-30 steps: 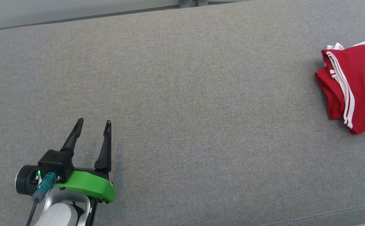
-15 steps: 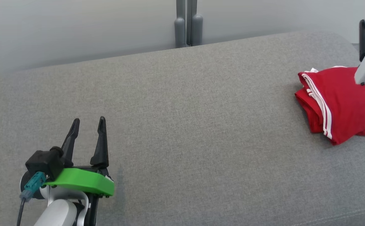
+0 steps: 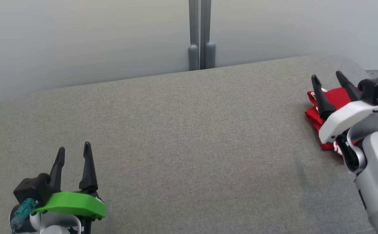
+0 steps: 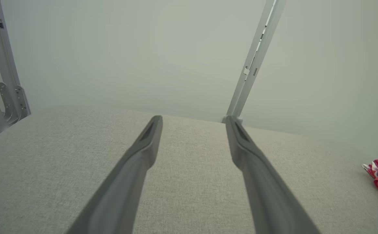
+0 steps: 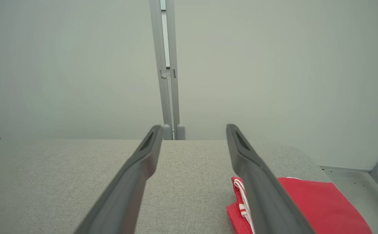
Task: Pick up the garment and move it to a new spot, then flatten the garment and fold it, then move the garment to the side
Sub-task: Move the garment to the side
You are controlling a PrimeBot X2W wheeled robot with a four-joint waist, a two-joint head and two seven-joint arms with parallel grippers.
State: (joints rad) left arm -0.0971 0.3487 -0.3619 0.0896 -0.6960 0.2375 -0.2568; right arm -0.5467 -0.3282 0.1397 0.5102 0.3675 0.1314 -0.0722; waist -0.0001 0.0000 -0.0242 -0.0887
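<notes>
While right hand (image 3: 325, 75) hangs spread, red garment (image 3: 336, 97) lies beneath; left hand (image 3: 74, 146) spread, well apart.

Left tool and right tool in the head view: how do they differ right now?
The left tool wears a green cover; the right tool wears a white cover. The left tool sits over bare grey cushion, far from the red garment; the right tool hangs right by the garment, its fingers crossing in front of it. Both stand open, holding nothing.
</notes>
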